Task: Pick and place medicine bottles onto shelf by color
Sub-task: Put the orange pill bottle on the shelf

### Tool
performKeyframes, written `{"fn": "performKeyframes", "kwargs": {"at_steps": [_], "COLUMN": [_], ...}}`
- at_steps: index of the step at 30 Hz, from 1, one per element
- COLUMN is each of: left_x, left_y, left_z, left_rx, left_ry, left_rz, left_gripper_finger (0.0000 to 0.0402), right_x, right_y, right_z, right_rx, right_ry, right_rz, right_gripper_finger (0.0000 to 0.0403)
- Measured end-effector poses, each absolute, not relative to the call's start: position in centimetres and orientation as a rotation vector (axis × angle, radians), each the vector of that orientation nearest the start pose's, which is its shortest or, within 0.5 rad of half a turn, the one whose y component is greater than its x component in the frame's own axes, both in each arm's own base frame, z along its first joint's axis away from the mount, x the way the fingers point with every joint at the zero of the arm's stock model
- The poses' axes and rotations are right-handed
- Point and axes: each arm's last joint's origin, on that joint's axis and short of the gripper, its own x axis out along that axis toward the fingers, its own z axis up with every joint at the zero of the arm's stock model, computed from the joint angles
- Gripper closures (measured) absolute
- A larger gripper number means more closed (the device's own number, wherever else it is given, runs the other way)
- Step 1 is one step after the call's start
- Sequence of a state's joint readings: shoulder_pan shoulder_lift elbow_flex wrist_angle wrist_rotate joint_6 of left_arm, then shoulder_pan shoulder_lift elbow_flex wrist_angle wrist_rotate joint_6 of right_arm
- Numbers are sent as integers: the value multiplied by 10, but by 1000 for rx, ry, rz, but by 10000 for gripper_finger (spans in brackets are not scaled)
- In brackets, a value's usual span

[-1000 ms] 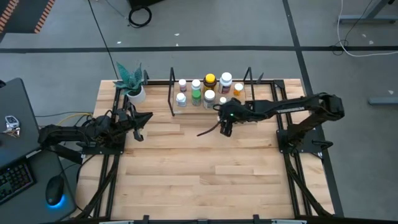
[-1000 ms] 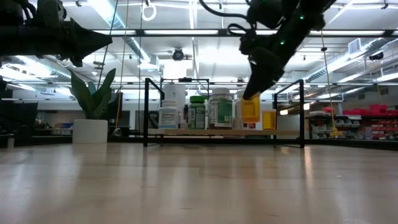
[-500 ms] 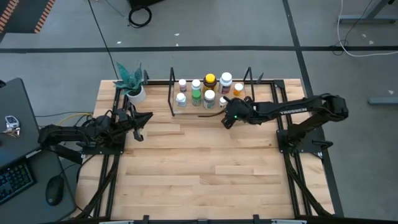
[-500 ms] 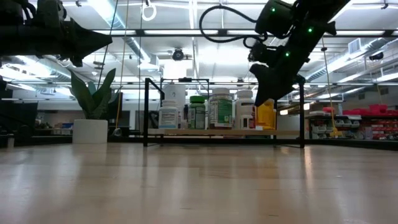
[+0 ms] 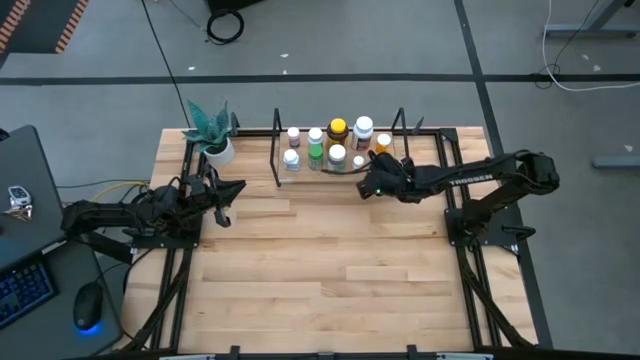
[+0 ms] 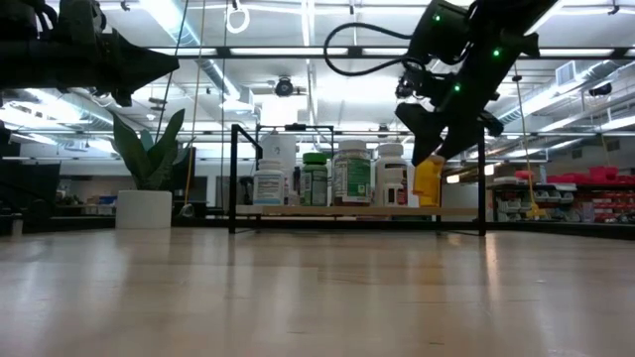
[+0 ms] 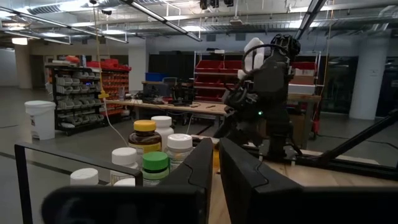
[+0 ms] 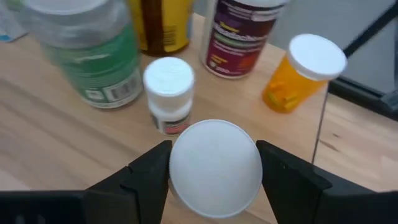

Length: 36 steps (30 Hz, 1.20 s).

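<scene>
The shelf is a low light-wood board with black wire uprights, at the table's far edge. Several medicine bottles stand on it, one green and one orange-bodied. My right gripper hovers over the shelf's right part, shut on a yellow-orange, white-capped bottle. Whether that bottle's base touches the board I cannot tell. My left gripper waits shut at the table's left, holding nothing. My right gripper pinches the yellow-orange bottle at its white cap, one finger on each side of the cap. The fingers slant down from the table's right side. The bottle hangs about upright below them, just over the shelf board.
A white pot with a teal plant stands left of the shelf. Black wire uprights close the shelf's ends. A small white bottle stands just beyond the held one. Bare wooden tabletop lies in front of the shelf.
My right gripper has gone toward the table's far edge and a little right, over the shelf's right part, keeping its height and rolling its wrist. The held bottle has turned from tilted to about upright and come down close to the board.
</scene>
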<state>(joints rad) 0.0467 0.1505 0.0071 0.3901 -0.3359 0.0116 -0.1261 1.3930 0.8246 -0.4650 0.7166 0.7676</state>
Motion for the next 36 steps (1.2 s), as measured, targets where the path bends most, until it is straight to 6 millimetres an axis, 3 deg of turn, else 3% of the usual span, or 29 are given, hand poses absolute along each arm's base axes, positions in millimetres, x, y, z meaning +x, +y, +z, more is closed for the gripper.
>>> {"fn": "performKeyframes", "kwargs": {"at_steps": [6, 13, 20, 36], "left_x": [102, 102, 102, 102], "left_y": [14, 14, 14, 14], "left_z": [191, 191, 191, 191], "left_rx": [-25, -24, -24, -24], "left_ry": [-243, -242, -243, -243], "left_rz": [382, 382, 382, 382], "left_gripper_finger": [371, 362, 367, 361], "right_x": [253, 271, 283, 276], "right_y": [-51, -42, -41, -71], "right_z": [210, 223, 208, 197], "right_rx": [386, 359, 333, 380], "right_ry": [675, 702, 788, 813], "right_rz": [-1124, -1172, -1284, -1382], "right_gripper_finger": [169, 169, 169, 169]}}
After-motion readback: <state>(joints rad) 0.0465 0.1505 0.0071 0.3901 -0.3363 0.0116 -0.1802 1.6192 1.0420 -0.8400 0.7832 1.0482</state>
